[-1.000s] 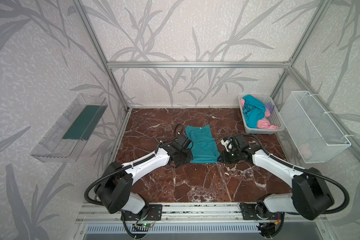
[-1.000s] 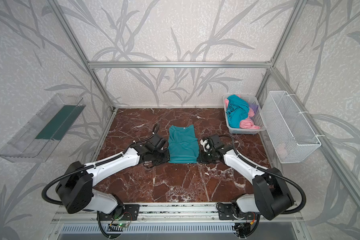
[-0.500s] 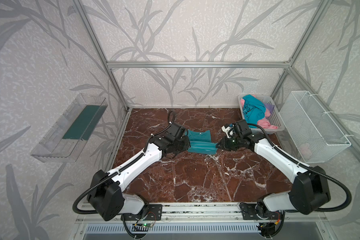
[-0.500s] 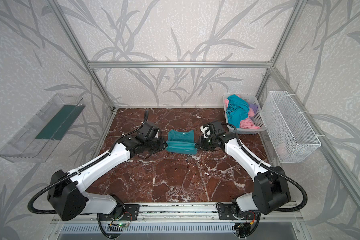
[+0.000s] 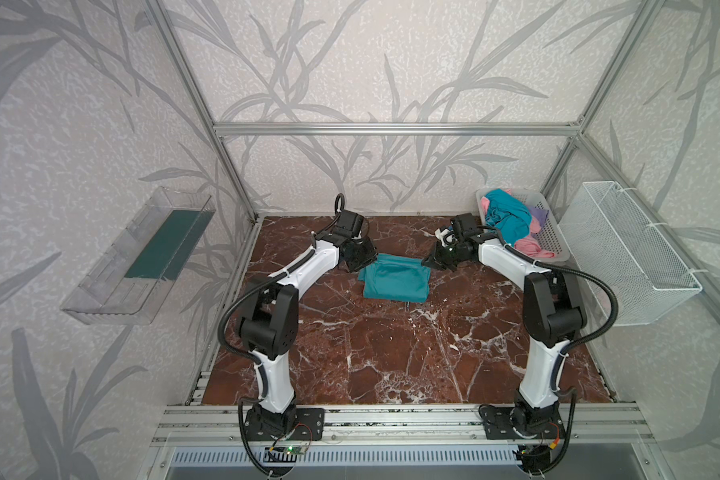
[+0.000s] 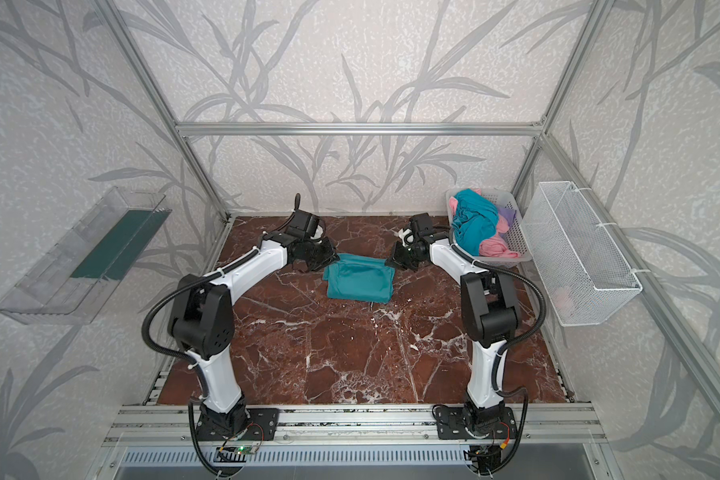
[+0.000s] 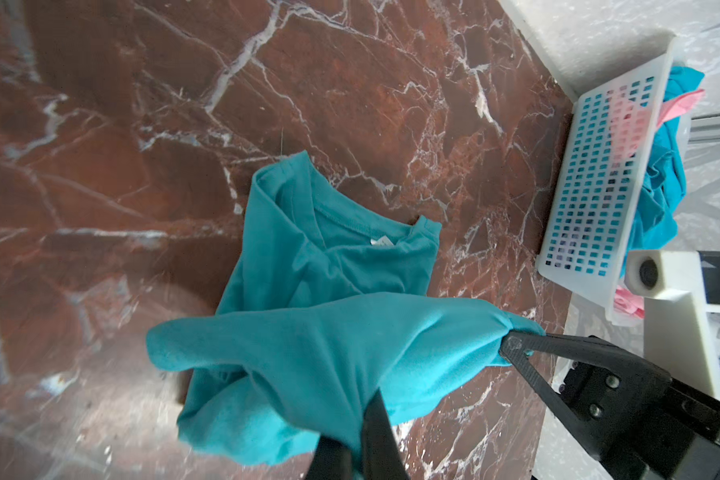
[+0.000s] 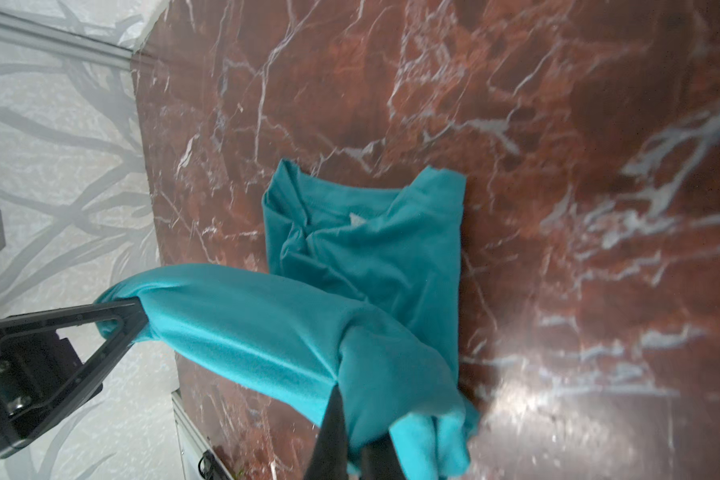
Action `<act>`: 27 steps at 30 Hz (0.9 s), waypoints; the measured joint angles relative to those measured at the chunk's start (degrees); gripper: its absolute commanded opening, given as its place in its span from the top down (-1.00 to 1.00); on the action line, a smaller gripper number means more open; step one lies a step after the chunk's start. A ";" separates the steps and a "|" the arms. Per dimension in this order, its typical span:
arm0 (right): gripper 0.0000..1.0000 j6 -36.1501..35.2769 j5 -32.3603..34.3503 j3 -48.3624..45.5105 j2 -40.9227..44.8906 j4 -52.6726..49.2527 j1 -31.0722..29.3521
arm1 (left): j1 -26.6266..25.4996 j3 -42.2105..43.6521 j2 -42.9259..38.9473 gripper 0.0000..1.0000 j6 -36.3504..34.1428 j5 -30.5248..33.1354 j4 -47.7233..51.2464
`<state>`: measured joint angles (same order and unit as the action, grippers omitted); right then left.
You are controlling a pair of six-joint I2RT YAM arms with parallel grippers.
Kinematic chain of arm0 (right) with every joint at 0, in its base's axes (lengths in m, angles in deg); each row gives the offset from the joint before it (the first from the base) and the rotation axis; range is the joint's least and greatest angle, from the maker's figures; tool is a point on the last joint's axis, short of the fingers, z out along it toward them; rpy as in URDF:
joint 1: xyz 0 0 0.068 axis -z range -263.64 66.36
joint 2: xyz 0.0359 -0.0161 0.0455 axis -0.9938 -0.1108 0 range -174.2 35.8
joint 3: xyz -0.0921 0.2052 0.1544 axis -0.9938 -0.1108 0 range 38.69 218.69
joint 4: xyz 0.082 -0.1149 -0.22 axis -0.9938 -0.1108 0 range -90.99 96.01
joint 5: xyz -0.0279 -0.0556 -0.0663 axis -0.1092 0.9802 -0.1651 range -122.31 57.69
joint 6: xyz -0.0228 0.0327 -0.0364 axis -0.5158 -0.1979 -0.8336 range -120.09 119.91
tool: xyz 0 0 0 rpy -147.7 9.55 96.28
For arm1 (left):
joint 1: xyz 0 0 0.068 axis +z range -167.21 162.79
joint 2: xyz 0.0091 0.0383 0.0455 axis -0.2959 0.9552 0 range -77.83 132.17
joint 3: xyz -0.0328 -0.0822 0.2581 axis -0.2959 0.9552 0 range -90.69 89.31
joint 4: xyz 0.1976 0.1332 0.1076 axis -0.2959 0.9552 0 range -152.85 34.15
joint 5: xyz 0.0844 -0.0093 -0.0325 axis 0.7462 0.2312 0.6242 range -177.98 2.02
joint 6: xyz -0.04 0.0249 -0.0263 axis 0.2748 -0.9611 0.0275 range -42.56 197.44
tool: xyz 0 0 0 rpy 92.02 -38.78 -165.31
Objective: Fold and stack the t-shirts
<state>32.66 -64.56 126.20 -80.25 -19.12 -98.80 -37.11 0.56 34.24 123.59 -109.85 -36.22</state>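
1. Teal jersey t-shirt (image 5: pixel 393 281): lies mid-rear on the red-brown marble tabletop (image 5: pixel 391 357), with one fold stretched taut above the flat layer.
2. Left gripper (image 5: pixel 370 262): jaws pressed together, pinching the fold's left end.
3. Right gripper (image 5: pixel 428 262): jaws pinching the fold's right end.
4. Grey perforated plastic basket (image 5: pixel 554 248): rear right corner, holding crumpled teal, pink and lilac t-shirts (image 5: pixel 510 220).

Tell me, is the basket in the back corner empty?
No, the basket holds a crumpled heap of teal, pink and lilac shirts.
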 measured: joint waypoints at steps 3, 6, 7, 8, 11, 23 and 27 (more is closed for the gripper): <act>1.00 0.09 0.22 4.46 -5.70 0.22 0.55 | 1.62 -2.58 6.12 1.00 0.17 -2.12 -1.27; 0.92 -0.02 0.50 9.49 -11.13 -0.22 0.87 | 2.82 -4.68 10.56 0.80 0.44 -3.56 -1.68; 0.80 -0.07 0.70 10.82 -12.44 -0.37 0.96 | 3.15 -5.60 11.82 0.59 0.46 -3.98 -1.79; 0.67 -0.07 0.90 12.00 -13.46 -0.70 1.03 | 3.39 -6.47 12.81 0.43 0.37 -4.33 -1.77; 0.36 -0.50 1.53 14.01 -15.19 -1.14 1.27 | 4.07 -8.94 14.64 0.14 0.79 -5.03 -1.73; 0.08 -4.02 8.41 5.55 -1.70 -1.25 1.07 | 4.76 -2.62 2.47 -0.11 -1.66 -0.17 0.68; 0.27 -6.10 12.63 0.35 7.28 -1.09 -0.83 | 3.28 4.83 -5.92 -0.14 -2.25 2.14 0.74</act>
<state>26.56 -51.93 126.55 -72.97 -20.21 -99.63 -33.84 5.39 28.32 121.34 -107.71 -35.48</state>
